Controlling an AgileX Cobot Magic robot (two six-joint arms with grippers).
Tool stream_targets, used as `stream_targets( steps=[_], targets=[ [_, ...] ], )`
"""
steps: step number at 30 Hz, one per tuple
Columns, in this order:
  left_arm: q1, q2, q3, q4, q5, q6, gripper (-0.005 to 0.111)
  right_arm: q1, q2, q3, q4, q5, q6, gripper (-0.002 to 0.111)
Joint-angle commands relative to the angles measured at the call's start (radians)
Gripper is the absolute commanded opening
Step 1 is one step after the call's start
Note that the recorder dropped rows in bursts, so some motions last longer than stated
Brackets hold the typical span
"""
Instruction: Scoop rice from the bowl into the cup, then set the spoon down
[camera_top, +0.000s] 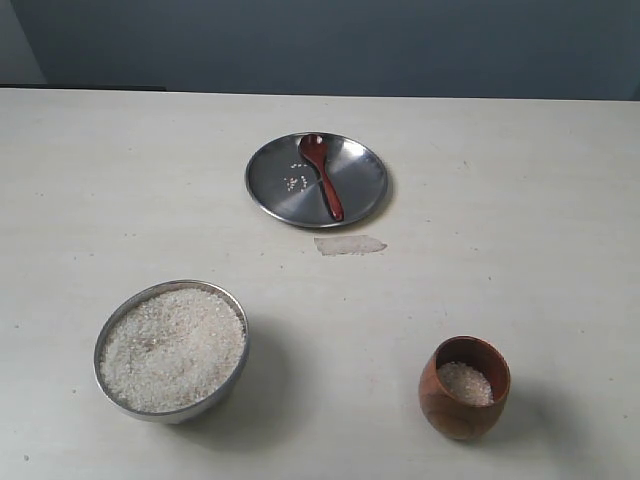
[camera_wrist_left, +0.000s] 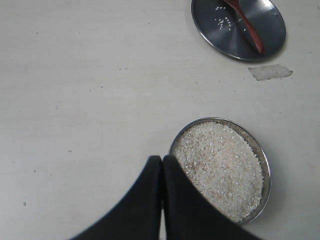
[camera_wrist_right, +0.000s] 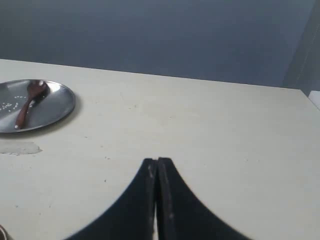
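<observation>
The steel bowl (camera_top: 232, 312) stands at the front left, heaped with white rice (camera_top: 172, 348). At the front right stands the brown wooden cup (camera_top: 462, 400) with some rice in it. The dark wooden spoon (camera_top: 322, 176) lies on a flat steel plate (camera_top: 362, 195) at the back middle. Neither arm shows in the exterior view. My left gripper (camera_wrist_left: 162, 159) is shut and empty, beside the bowl (camera_wrist_left: 263, 159) rim and above the table. My right gripper (camera_wrist_right: 157, 161) is shut and empty over bare table, with the spoon (camera_wrist_right: 27, 106) far from it.
A few loose grains lie on the plate (camera_top: 294, 183). A pale patch of tape or residue (camera_top: 349, 245) marks the table just in front of the plate. A dark wall runs behind the table's far edge.
</observation>
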Motion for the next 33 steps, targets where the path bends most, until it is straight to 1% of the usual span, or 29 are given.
stream_targets(
  steps=[1,3,6,8,21,33],
  targets=[
    [0.001,0.000,-0.005,0.009,-0.005,-0.002,0.000,-0.006,-0.004,0.006,-0.010,-0.002,-0.008,0.000],
    [0.001,0.000,-0.005,0.009,-0.005,-0.002,0.000,-0.006,-0.004,0.006,-0.010,-0.005,0.014,0.000],
    [0.001,0.000,-0.005,0.009,-0.005,-0.002,0.000,-0.006,-0.004,0.006,-0.018,-0.005,0.117,0.000],
    [0.001,0.000,-0.005,0.009,-0.005,-0.002,0.000,-0.006,-0.004,0.008,-0.036,-0.005,0.137,0.000],
    [0.001,0.000,-0.005,0.009,-0.005,-0.002,0.000,-0.006,-0.004,0.008,-0.093,-0.006,0.127,0.000],
    [0.001,0.000,-0.005,0.009,-0.005,-0.002,0.000,-0.006,-0.004,0.008,-0.091,-0.006,0.127,0.000]
  ],
)
